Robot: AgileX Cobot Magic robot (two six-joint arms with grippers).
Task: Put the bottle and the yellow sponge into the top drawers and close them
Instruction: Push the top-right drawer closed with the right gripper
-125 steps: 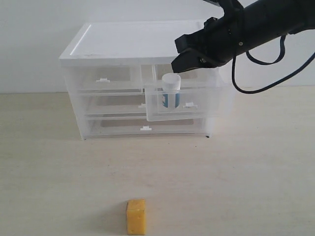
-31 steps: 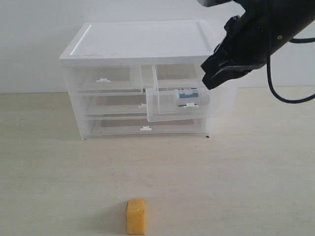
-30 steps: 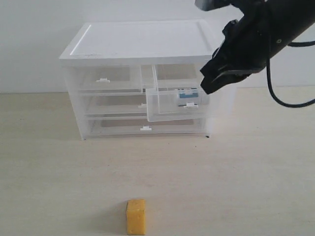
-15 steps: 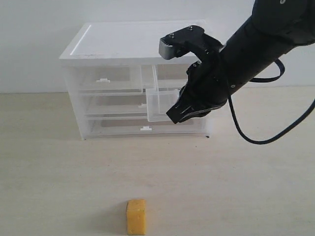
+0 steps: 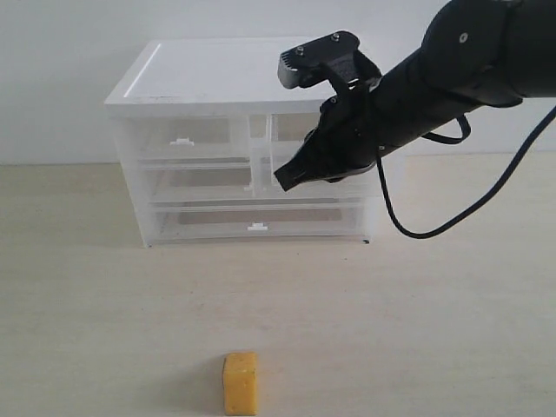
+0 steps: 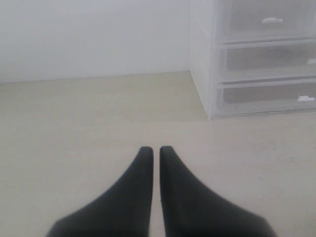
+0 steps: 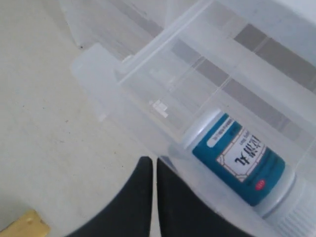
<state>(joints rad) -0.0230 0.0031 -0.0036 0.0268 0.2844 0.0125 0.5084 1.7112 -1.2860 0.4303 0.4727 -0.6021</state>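
The bottle (image 7: 237, 158), white with a teal label, lies on its side inside the right one of the top drawers (image 7: 106, 81). In the exterior view my arm hides it. My right gripper (image 7: 150, 159) is shut and empty, with its tips against the front wall of that drawer (image 5: 271, 161). From outside, the right gripper (image 5: 285, 180) sits in front of the cabinet's upper right. The left top drawer (image 5: 187, 139) is pushed in. The yellow sponge (image 5: 241, 382) stands alone on the table near the front edge. My left gripper (image 6: 154, 148) is shut and empty, over bare table.
The white drawer cabinet (image 5: 234, 74) stands at the back of the table against a white wall, with two full-width drawers (image 5: 256, 221) below the top ones. A black cable (image 5: 452, 221) loops down from the right arm. The cabinet's side (image 6: 200, 59) shows in the left wrist view.
The right arm swung down and to the left, from above the drawer to its front. The pulled-out drawer now sits further back. The bottle, upright earlier, lies on its side.
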